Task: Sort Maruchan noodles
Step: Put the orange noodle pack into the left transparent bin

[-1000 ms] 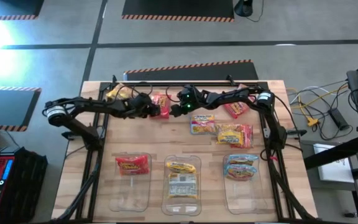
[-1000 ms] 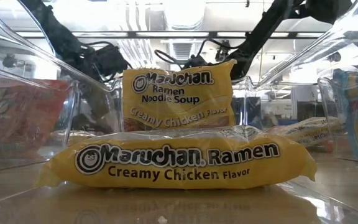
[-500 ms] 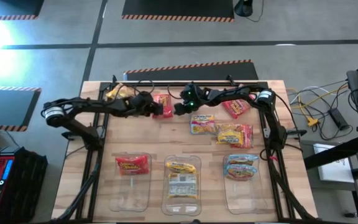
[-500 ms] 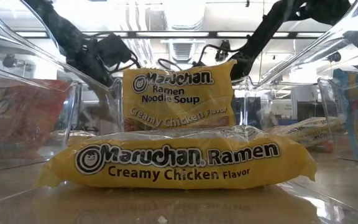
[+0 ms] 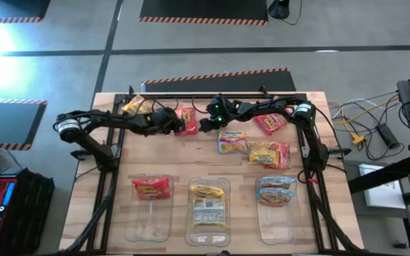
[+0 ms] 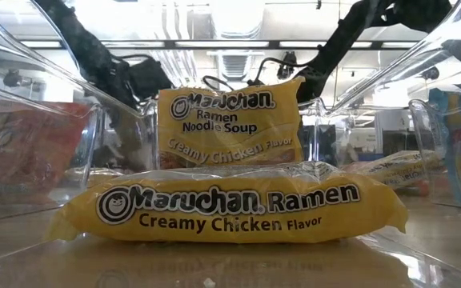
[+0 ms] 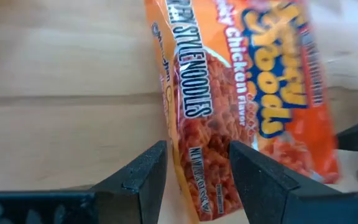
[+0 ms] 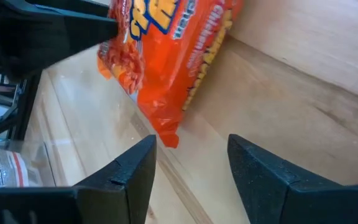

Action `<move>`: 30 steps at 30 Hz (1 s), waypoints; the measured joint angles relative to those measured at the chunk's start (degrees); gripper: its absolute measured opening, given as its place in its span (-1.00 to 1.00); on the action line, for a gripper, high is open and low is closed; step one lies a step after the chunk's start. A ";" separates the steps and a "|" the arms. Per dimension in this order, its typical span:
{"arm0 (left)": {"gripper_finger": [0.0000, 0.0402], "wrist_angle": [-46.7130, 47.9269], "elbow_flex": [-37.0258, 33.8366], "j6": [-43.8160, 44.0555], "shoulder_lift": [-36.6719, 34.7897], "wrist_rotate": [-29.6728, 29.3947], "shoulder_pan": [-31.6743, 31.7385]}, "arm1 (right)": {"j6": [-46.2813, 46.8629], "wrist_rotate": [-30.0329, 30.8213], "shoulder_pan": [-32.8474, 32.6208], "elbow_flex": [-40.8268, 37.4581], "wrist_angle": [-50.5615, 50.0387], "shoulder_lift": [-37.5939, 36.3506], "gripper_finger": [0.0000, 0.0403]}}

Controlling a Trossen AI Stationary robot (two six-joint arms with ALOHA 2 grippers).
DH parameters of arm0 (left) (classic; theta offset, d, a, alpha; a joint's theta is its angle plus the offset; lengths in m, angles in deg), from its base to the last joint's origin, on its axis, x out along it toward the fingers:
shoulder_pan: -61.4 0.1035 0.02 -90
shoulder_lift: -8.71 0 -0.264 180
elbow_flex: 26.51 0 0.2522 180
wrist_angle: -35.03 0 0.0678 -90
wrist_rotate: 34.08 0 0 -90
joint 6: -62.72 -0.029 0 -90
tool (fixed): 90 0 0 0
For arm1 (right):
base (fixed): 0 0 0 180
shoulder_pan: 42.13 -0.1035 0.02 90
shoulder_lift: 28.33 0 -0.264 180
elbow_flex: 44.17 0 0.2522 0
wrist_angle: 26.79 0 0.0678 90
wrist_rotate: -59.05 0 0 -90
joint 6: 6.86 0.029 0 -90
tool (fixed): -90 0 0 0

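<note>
A red Maruchan noodle packet (image 5: 187, 119) is near the table's far edge, between my two grippers. My left gripper (image 5: 176, 124) is shut on it from the left. My right gripper (image 5: 203, 124) stands open just right of it; in the right wrist view the packet's lower corner (image 8: 166, 135) hangs ahead of its spread fingers, apart from them. Loose packets lie flat on the table: a yellow one (image 5: 131, 105), a red one (image 5: 269, 123), a blue-and-yellow one (image 5: 231, 141) and a yellow-red one (image 5: 267, 153). My left gripper pinches one end of the red packet, at its narrow printed side (image 7: 197, 177), between its two fingers (image 7: 253, 180). The fingers come from the table's left, slanting down. The packet is tilted with one long side up; I cannot tell whether its lower corner touches the table.
Three clear bins stand along the near edge: the left one (image 5: 151, 220) holds a red packet, the middle one (image 5: 207, 227) yellow packets (image 6: 230, 212), the right one (image 5: 276, 220) blue packets. Bare wood lies between the bins and the grippers.
My right gripper has opened and let go of the red packet's right end. The packet stays in my left gripper at about the same spot near the far edge.
</note>
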 joint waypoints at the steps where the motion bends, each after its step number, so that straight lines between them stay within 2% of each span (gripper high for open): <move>1: -0.21 -0.37 0.11 0.27 0.59 0.45 0.00 | 0.01 0.00 0.00 0.00 0.00 0.00 -0.07; 12: -0.21 -6.04 0.45 -0.42 3.89 7.23 -0.57 | -0.09 0.31 0.53 0.07 1.85 0.00 -0.07; 30: -0.21 -4.57 0.44 -0.34 5.26 8.93 -1.40 | -0.13 1.84 1.84 0.07 1.97 -0.04 -0.07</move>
